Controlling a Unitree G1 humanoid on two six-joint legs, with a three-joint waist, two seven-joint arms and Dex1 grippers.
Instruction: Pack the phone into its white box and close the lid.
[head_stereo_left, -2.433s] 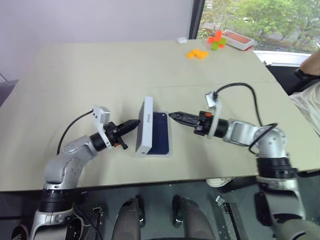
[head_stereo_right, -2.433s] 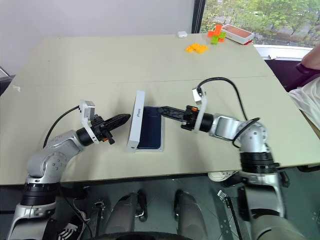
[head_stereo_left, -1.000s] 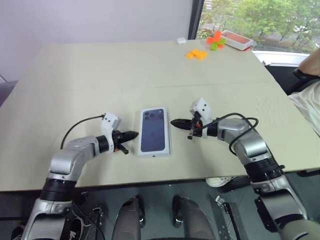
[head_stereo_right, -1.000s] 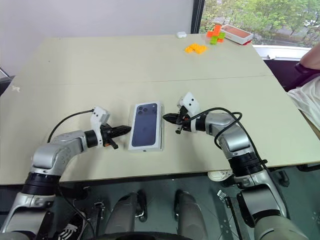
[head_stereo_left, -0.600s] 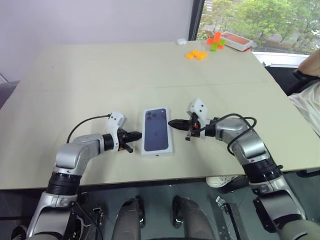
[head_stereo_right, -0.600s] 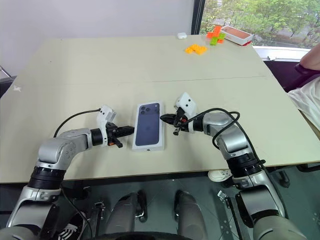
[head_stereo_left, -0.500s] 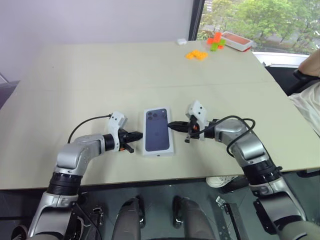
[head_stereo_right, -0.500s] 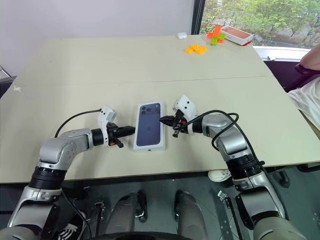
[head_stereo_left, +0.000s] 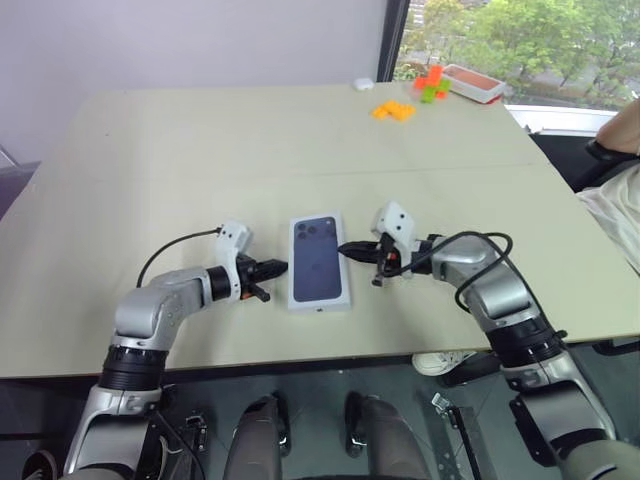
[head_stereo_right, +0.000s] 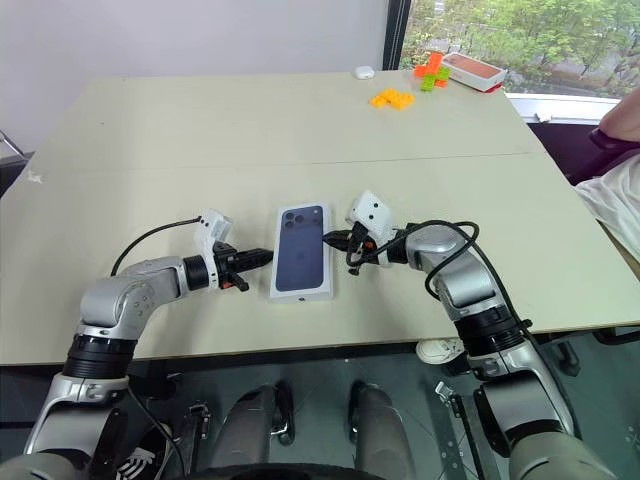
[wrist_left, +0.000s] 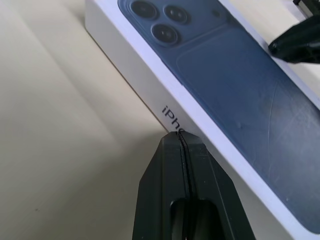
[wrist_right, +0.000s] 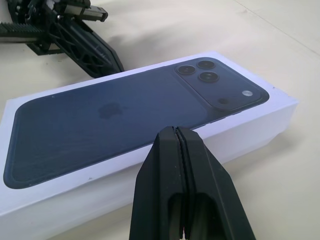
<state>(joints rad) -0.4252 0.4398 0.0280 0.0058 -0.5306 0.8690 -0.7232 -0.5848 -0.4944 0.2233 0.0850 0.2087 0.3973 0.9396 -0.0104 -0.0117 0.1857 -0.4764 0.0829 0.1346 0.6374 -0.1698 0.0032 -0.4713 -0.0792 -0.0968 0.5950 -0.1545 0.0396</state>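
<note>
The lid (head_stereo_left: 321, 261) sits closed on the white box, near the desk's (head_stereo_left: 200, 150) front edge, about mid-width. Its long axis runs front to back, printed camera cluster toward the far edge. The left gripper (head_stereo_left: 283, 267) and right gripper (head_stereo_left: 344, 247), both clenched empty, flank its long sides, apparently touching them.

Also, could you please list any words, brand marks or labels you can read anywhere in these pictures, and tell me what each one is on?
"iPh": black letters on the white side wall of the lid, in the left wrist view; the left gripper hides the rest of the word.
An apple-shaped logo, no letters: on the phone picture printed on the lid's top face, in the right wrist view.
Red tray and orange blocks on the far table: no text readable.
</note>
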